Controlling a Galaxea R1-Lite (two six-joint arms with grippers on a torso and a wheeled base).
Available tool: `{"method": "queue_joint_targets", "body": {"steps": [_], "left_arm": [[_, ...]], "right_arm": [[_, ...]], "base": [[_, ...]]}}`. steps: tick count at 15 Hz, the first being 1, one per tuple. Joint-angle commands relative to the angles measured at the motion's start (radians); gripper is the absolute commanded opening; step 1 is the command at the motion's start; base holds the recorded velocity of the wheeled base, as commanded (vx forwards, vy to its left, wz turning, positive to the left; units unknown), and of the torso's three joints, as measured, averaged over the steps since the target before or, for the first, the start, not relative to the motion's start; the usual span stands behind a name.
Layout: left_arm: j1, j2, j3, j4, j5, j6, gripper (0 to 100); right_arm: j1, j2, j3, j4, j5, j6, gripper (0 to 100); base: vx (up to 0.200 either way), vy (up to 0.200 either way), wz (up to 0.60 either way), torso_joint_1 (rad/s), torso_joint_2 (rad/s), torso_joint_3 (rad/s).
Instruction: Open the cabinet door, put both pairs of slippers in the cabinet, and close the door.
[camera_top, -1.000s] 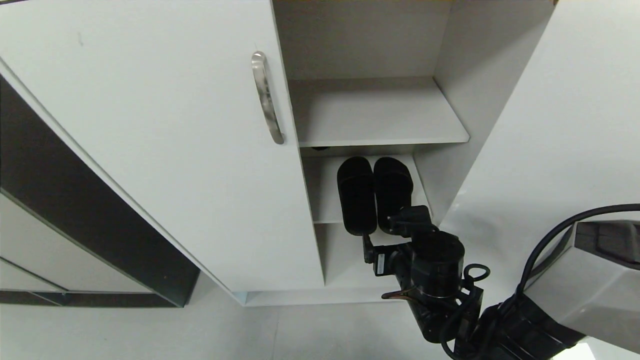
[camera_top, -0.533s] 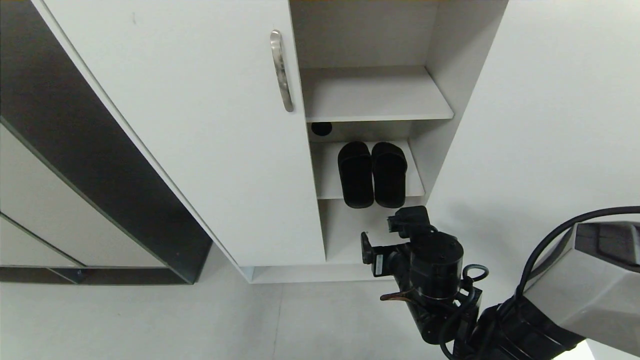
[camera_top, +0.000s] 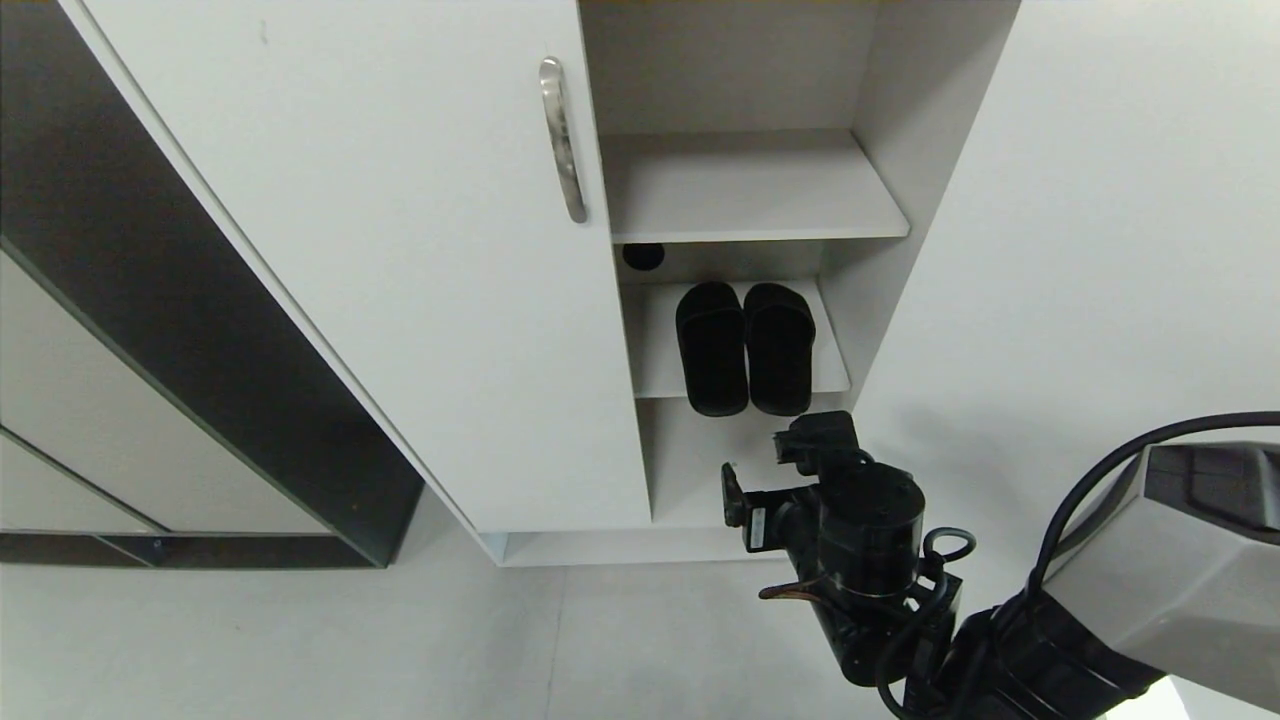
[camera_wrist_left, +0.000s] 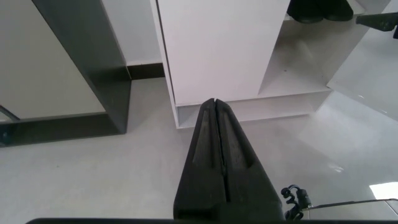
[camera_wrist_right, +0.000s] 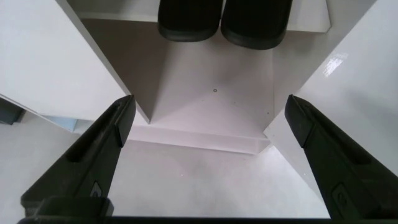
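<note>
- The left gripper (camera_wrist_left: 215, 109) is held low over the floor (camera_wrist_left: 93, 180) in front of the cabinet (camera_wrist_left: 249, 111). Its jaws are pressed together with nothing between them.
- The right gripper (camera_top: 772, 465) is seen at the lower centre-right of the head view, before the bottom compartment. Its jaws are spread wide and nothing is held.
- The black slippers (camera_top: 745, 345) are set side by side on the middle shelf (camera_top: 650, 360), at the centre of the head view, toes inward. Their heels jut slightly past the shelf's front edge, just above the right gripper in the frame.
- The slippers are judged to be light, soft and bendy, with a matte surface from which little slip is expected. A pinch across the strap or on a jutting heel would suit, though the sole may sag if it is taken by one end.
- A small dark rounded shape (camera_top: 643, 256) is tucked under the upper shelf (camera_top: 750, 185). What it is cannot be told.
- The left door (camera_top: 350, 250) is closed, with its metal handle (camera_top: 562, 140) at the upper centre.
- The right door (camera_top: 1100, 250) is swung open along the right of the frame. As a stiff flat panel, it is judged best pushed on its face or free edge.
</note>
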Motion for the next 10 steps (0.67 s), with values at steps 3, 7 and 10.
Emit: {"method": "queue_joint_targets", "body": {"steps": [3,7,10], "left_arm": [[0.000,0.001,0.000,0.000,0.000,-0.001,0],[0.000,0.001,0.000,0.000,0.000,-0.001,0],[0.000,0.001,0.000,0.000,0.000,-0.001,0]], "right_arm": [[0.001,0.004,0.000,-0.009,-0.002,0.000,100],[0.001,0.015,0.004,-0.011,0.000,0.001,100],[0.001,0.015,0.001,-0.009,0.000,0.000,100]], "base": [[0.000,0.000,0.00,0.000,0.00,0.000],[0.000,0.000,0.00,0.000,0.00,0.070],[0.000,0.000,0.00,0.002,0.00,0.183]]}}
